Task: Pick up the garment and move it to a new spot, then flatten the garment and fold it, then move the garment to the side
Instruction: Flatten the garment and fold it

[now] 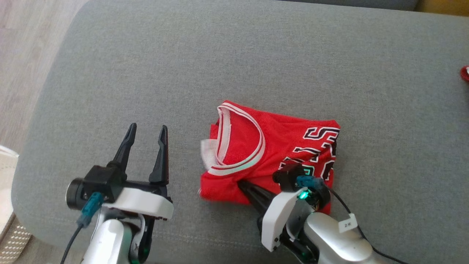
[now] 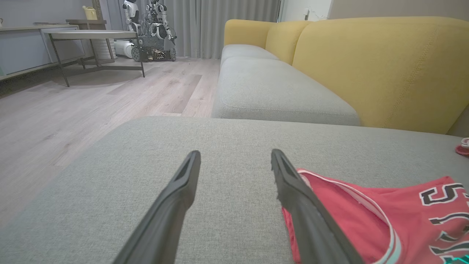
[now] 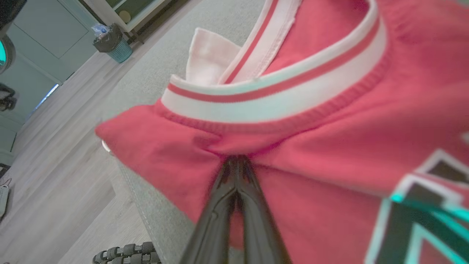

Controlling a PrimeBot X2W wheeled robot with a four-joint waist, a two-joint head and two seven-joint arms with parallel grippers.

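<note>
Right end effector (image 1: 242, 184) clenched at lower centre of the head view, tips sunk in a pucker of the folded red jersey (image 1: 271, 146) near its front edge, by appearance grasping the cloth. Left end effector (image 1: 146, 129) released at lower left, fingers spread over bare sofa seat (image 1: 256, 55), just beside the collar end but apart from it.

Jersey lies centre frame, long axis left to right — collar left, lettering right. Right arm is the nearer.

Seat's front edge runs close below the jersey; its left edge drops to wood floor (image 1: 25, 55). Open grey room lies above and to the right — a small red item (image 1: 465, 73) at far right.
</note>
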